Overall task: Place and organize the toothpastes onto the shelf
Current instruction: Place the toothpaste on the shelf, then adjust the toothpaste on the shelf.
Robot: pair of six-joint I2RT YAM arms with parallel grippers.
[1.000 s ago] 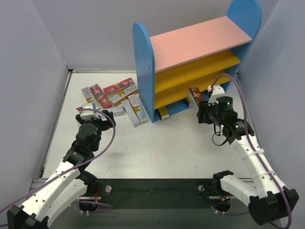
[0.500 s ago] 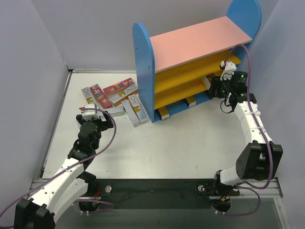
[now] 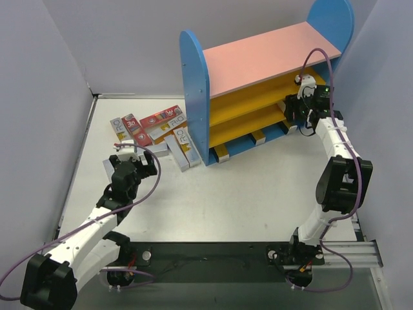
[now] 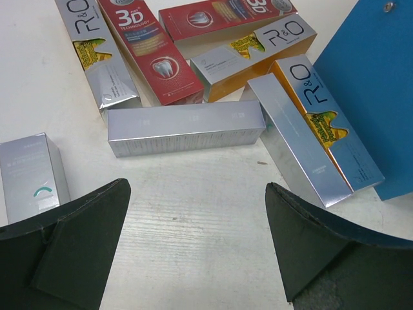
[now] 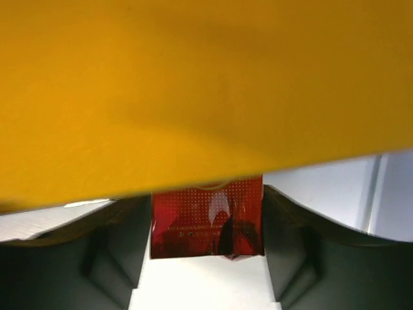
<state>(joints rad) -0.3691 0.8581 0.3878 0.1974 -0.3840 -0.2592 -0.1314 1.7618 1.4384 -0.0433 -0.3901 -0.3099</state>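
Several toothpastes (image 3: 155, 132), silver and red boxes, lie in a loose pile on the table left of the shelf (image 3: 258, 61). In the left wrist view my left gripper (image 4: 197, 194) hangs open over bare table, just short of a silver box (image 4: 186, 127) lying crosswise. A smaller silver box (image 4: 33, 171) sits by its left finger. My right gripper (image 3: 292, 110) is at the shelf's right end, between the boards. It is letting go of a red toothpaste (image 5: 206, 219), whose far part is hidden under a yellow board (image 5: 193, 84).
The shelf's blue side panel (image 4: 374, 77) stands right of the pile, touching a silver and orange box (image 4: 326, 123). The ends of three boxes (image 3: 221, 154) (image 3: 258, 137) stick out of the shelf's bottom level. Grey walls close in on both sides.
My right arm has carried the red toothpaste from in front of the shelf to the shelf's right end. The left gripper has edged closer to the pile.
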